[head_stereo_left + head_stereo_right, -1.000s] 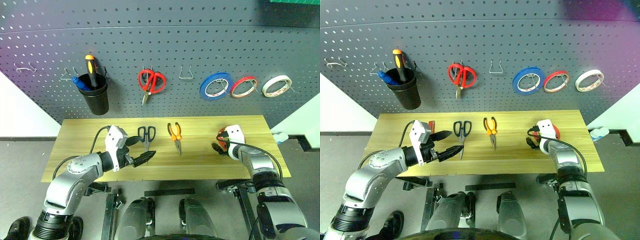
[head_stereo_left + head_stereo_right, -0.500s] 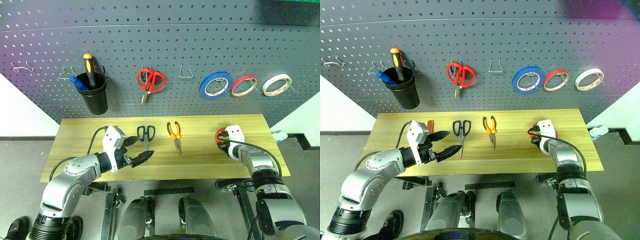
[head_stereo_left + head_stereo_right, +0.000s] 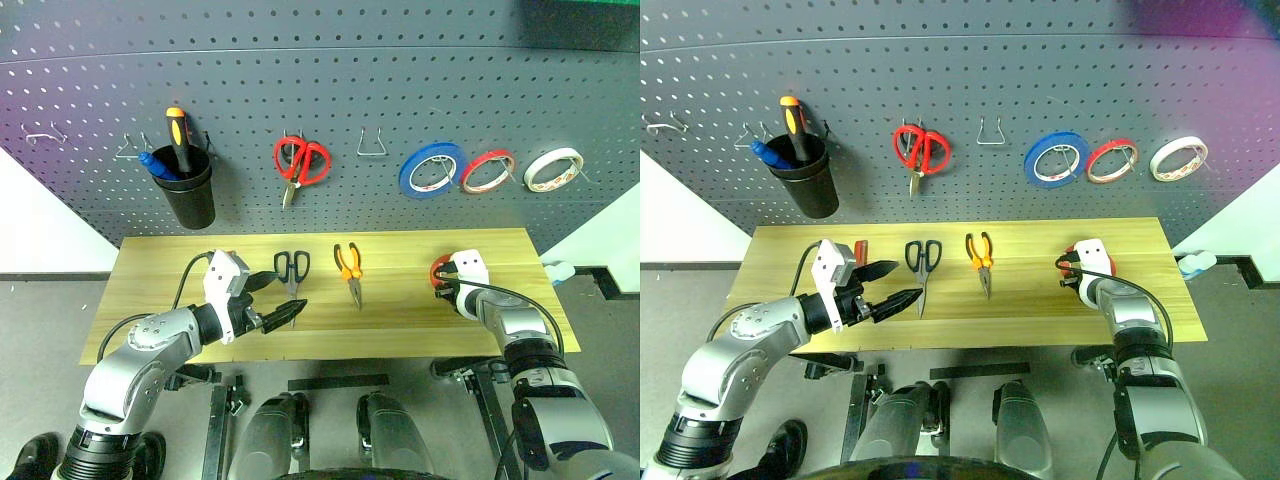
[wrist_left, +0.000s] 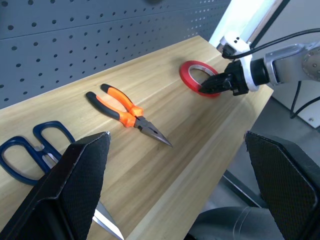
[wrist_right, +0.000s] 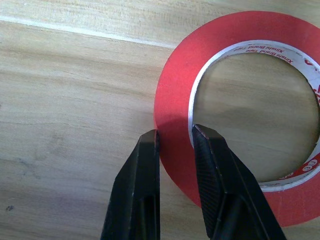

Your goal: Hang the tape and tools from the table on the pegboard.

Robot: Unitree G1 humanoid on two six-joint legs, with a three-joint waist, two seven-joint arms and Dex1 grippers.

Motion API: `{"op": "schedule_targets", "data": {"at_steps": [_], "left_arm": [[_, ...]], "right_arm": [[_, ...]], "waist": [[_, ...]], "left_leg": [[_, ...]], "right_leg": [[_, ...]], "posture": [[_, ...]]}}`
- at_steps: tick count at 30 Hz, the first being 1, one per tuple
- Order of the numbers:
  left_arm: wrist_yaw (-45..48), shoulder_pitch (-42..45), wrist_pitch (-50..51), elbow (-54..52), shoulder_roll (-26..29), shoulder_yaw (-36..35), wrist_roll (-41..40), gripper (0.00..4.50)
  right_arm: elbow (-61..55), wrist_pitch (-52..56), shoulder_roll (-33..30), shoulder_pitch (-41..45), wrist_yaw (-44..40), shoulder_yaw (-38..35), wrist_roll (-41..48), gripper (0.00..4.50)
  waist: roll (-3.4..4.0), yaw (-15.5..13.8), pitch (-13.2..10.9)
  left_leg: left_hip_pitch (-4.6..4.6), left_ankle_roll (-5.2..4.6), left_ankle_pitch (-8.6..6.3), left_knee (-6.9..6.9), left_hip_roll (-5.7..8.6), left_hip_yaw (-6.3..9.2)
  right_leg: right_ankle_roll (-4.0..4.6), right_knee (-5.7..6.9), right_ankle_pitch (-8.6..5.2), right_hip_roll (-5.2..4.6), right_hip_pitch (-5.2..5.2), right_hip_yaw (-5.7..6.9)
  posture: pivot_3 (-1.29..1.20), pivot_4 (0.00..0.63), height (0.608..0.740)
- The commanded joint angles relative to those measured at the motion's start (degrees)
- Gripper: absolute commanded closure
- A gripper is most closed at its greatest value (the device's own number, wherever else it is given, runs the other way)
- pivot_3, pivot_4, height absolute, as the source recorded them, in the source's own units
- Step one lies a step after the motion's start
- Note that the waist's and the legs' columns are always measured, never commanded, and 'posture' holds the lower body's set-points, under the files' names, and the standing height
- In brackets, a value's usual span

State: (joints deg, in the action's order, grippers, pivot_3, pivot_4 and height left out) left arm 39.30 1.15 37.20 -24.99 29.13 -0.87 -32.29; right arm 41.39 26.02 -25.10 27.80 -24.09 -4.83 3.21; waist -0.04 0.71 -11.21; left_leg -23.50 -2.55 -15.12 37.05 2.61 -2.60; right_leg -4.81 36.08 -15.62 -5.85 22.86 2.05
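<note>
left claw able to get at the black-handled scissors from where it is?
Probably yes: the left claw hangs open right beside the scissors on the table, with nothing between them.

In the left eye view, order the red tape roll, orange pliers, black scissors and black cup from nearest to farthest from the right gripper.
1. Red tape roll: its wall is pinched in the right gripper, at the table's right end.
2. Orange pliers: mid-table, to the gripper's left.
3. Black scissors: further left on the table.
4. Black cup: hung far left on the pegboard.
</note>
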Motion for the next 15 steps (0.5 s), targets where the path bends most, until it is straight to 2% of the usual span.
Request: {"op": "schedule_targets", "data": {"at_steps": [1,8,15], "left_arm": [[-0.2,0.3,-0.2,-1.5,-0.3,-0.5,-1.1,0.00],[0.0,1.0,-1.0,-0.5,-0.8,0.0,-0.7,0.00],[1.0,3.3,-2.5,2.1,-1.1,0.4,0.1,0.00]], "right_arm": [[-3.7,0.7,1.0,0.4,-2.8,-2.5,4.0,3.88],[-17.0,5.4,1.6,-5.8,-7.6,-6.2,11.9,3.88],[-29.8,9.8,1.0,-15.8,-6.0,-10.7,16.8,3.88]], "waist": [[0.00,0.0,0.0],[0.03,-0.4,0.0],[0.11,-0.3,0.0]], "left_leg": [[0.00,0.00,0.00,0.00,0.00,0.00],[-0.11,0.01,-0.01,-0.04,0.00,0.01],[-0.59,0.02,0.01,0.00,0.00,0.00]], "right_leg": [[0.00,0.00,0.00,0.00,0.00,0.00],[-0.15,-0.01,0.08,0.00,0.10,0.02],[-0.27,-0.02,0.15,0.01,0.54,0.03]], "posture": [[0.05,0.191,0.740],[0.03,0.173,0.740],[0.00,0.131,0.740]]}}
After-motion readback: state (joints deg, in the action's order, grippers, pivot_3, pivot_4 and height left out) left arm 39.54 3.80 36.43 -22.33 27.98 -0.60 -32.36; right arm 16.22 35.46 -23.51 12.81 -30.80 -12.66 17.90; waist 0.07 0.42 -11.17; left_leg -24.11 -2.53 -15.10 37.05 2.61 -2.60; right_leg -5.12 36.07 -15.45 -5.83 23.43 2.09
